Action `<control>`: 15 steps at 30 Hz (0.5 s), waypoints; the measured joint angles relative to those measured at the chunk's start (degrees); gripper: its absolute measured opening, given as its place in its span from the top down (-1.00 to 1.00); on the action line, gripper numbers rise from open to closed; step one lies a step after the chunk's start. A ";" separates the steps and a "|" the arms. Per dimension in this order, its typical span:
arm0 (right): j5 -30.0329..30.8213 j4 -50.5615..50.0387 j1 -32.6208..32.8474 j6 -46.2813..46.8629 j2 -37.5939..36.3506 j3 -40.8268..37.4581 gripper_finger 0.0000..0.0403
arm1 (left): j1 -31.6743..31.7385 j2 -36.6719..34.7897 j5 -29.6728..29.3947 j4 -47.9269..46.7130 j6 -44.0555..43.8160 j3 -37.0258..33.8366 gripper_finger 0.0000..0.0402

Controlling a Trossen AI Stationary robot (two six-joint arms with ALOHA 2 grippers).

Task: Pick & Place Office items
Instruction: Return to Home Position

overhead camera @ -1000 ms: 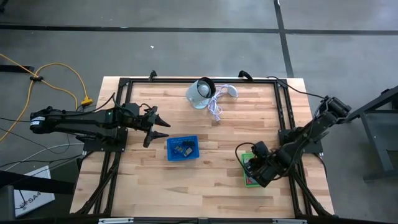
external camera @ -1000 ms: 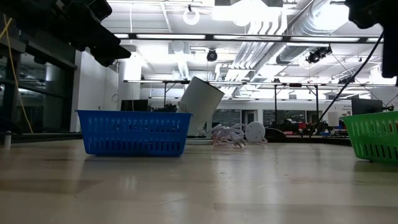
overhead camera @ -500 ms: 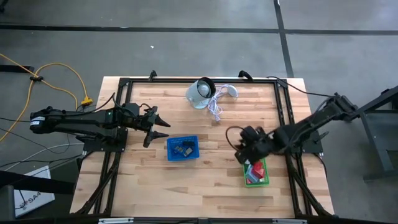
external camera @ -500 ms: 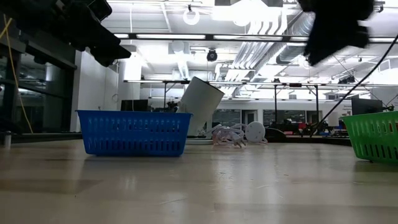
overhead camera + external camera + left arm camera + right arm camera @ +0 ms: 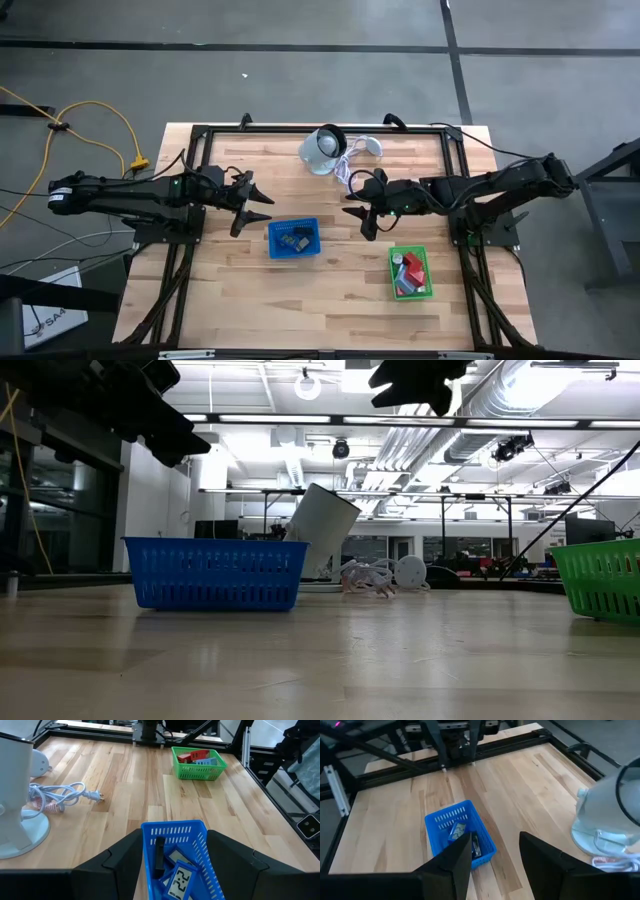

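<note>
The blue basket (image 5: 293, 239) left of the table's middle holds dark rectangular items (image 5: 176, 879). The green basket (image 5: 410, 272) toward the near right holds red blocks (image 5: 192, 756) and a pale blue block (image 5: 207, 762). My left gripper (image 5: 268, 206) hangs open above the table just left of the blue basket (image 5: 175, 851), pointing at it. My right gripper (image 5: 358, 222) hangs open in the air over the table's middle, between the two baskets, and faces the blue basket (image 5: 460, 832). Neither has anything between its fingers.
A white round device (image 5: 322, 150) stands tilted at the far middle, its white cable (image 5: 347, 175) coiled on the wood beside it. A black frame (image 5: 455, 170) runs around the tabletop. Bare wood lies between the baskets and along the near edge.
My right gripper has risen from above the green basket and swung toward the table's left and far side, to above the middle. It has rolled and tipped up from pointing steeply down to nearly level. The green basket's contents now show.
</note>
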 joint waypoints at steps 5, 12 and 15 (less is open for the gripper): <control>-3.87 0.41 -2.35 -2.84 -0.01 0.00 0.24 | -0.01 -0.01 0.01 0.01 0.01 0.00 -0.05; -5.30 0.39 -3.68 -3.19 0.00 0.00 0.24 | 0.00 0.00 0.00 0.00 0.01 0.00 -0.05; -5.38 0.36 -4.42 -3.97 0.00 0.00 0.24 | -0.01 -0.01 0.00 0.00 0.00 0.00 -0.05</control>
